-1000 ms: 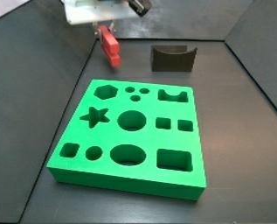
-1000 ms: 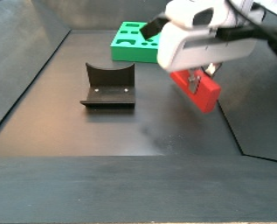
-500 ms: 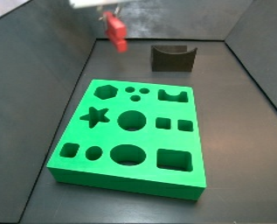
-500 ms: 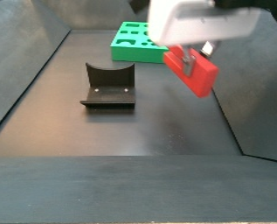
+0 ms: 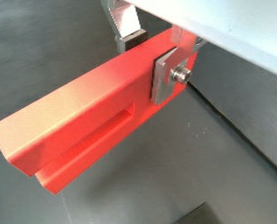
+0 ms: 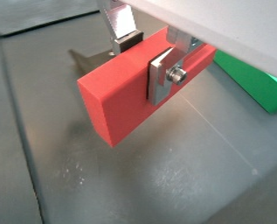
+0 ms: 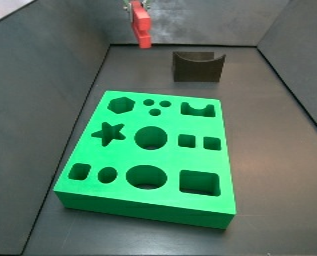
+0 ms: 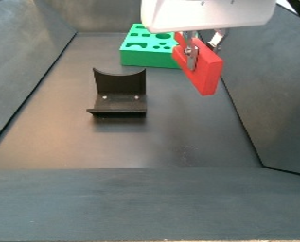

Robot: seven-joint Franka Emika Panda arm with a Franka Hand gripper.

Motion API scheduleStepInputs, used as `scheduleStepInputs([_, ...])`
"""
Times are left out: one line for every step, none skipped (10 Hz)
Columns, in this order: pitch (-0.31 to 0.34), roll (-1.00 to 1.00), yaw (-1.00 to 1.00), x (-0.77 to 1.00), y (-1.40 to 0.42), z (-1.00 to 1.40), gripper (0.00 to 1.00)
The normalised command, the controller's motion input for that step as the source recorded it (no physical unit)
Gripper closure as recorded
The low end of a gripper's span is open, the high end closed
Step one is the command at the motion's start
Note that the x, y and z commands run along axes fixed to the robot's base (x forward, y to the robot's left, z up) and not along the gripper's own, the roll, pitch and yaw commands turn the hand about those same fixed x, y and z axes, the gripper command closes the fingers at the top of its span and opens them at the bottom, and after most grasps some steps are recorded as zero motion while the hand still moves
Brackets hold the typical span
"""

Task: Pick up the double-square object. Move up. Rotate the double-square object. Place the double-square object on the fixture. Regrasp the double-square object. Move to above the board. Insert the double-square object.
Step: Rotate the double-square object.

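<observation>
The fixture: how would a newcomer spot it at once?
Start at the big green board. Beyond its far short edge, apart from it on the dark floor, stands the fixture; the gripper holds the double-square object in the air. Only the fixture is dark, small and notched on top.

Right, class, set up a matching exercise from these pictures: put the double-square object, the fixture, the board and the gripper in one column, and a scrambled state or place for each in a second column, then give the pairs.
Column one:
1. double-square object
2. fixture
3. board
4. gripper

Column two:
A. green, lying flat on the floor
B. dark, standing on the floor with nothing on it
C. red, held up in the air
D. shut on a piece, above the floor

Pairs: 1-C, 2-B, 3-A, 4-D
</observation>
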Motion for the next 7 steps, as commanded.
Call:
scheduleStepInputs([-0.004, 0.0, -1.0, -0.01, 0.01, -0.03, 1.0])
scheduleStepInputs([-0.004, 0.0, -1.0, -0.01, 0.01, -0.02, 1.0])
scheduleStepInputs([-0.004, 0.0, -1.0, -0.01, 0.01, -0.02, 1.0])
scheduleStepInputs([-0.004, 0.0, -1.0, 0.0, 0.01, -0.01, 1.0])
scheduleStepInputs([-0.005, 0.0, -1.0, 0.0, 0.01, -0.01, 1.0])
scheduleStepInputs([-0.005, 0.0, -1.0, 0.0, 0.01, -0.01, 1.0])
scheduleStepInputs([-0.005, 0.0, -1.0, 0.0, 0.01, -0.01, 1.0])
